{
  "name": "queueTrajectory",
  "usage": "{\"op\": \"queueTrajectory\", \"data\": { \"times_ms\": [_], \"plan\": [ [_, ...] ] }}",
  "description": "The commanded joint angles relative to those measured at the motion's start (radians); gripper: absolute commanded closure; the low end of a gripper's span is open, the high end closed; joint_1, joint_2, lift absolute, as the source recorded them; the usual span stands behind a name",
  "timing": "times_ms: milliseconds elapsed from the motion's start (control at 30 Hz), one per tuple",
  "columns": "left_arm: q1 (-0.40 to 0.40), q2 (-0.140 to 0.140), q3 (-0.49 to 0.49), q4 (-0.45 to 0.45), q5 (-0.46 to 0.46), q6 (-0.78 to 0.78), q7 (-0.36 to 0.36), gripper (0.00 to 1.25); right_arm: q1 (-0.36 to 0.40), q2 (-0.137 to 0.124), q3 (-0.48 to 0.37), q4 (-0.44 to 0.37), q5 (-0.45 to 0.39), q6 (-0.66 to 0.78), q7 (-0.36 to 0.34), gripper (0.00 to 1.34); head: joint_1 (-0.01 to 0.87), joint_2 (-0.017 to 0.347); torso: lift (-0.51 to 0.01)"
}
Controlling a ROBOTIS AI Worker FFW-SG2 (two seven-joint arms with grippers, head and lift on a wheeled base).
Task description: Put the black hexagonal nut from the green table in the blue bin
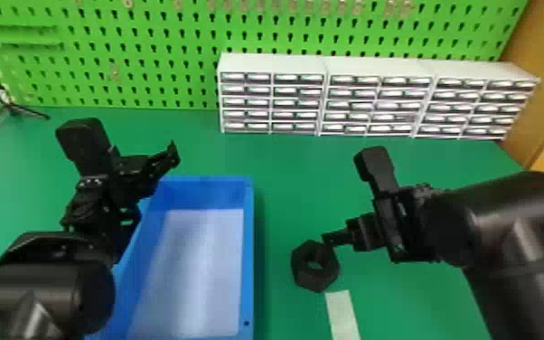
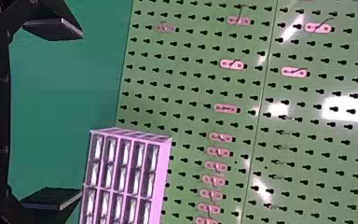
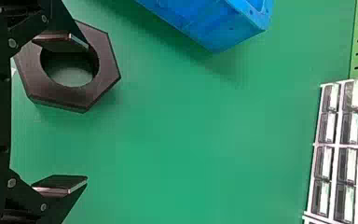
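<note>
The black hexagonal nut (image 1: 315, 266) lies on the green table (image 1: 284, 199), to the right of the blue bin (image 1: 248, 253). My right gripper (image 1: 330, 238) is over the nut's far edge in the head view. In the right wrist view my right gripper (image 3: 60, 114) stands open, one finger overlapping the hole of the nut (image 3: 107, 60), the other well off to its side. My left gripper (image 1: 174, 156) is above the bin's far left corner; in the left wrist view the left gripper (image 2: 53, 119) is open with nothing between its fingers.
White drawer cabinets (image 1: 375, 68) stand along the green pegboard (image 1: 149, 59) at the back. A pale strip (image 1: 342, 314) lies just nearer than the nut. A black tripod stand (image 1: 10, 108) is at the back left.
</note>
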Motion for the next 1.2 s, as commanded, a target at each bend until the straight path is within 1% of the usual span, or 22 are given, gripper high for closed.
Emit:
{"op": "queueTrajectory", "data": {
  "times_ms": [0, 200, 867, 1167],
  "plan": [
    [0.000, 0.000, 0.000, 0.000, 0.001, 0.000, 0.000, 0.10, 0.000, -0.001, 0.007, 0.020, -0.002, -0.019, 0.000, 0.28, 0.692, 0.008, -0.097],
    [0.000, 0.000, -0.002, 0.002, 0.001, 0.000, 0.000, 0.10, -0.014, -0.008, 0.021, 0.050, -0.002, -0.045, 0.000, 0.28, 0.692, 0.008, -0.097],
    [0.000, 0.000, -0.003, 0.005, 0.003, 0.000, -0.005, 0.10, -0.043, -0.005, 0.060, 0.159, -0.003, -0.147, 0.003, 0.28, 0.692, 0.008, -0.097],
    [0.000, 0.000, -0.003, 0.005, 0.003, 0.000, -0.006, 0.10, -0.054, -0.003, 0.079, 0.213, -0.003, -0.178, 0.031, 0.28, 0.692, 0.008, -0.097]
  ]
}}
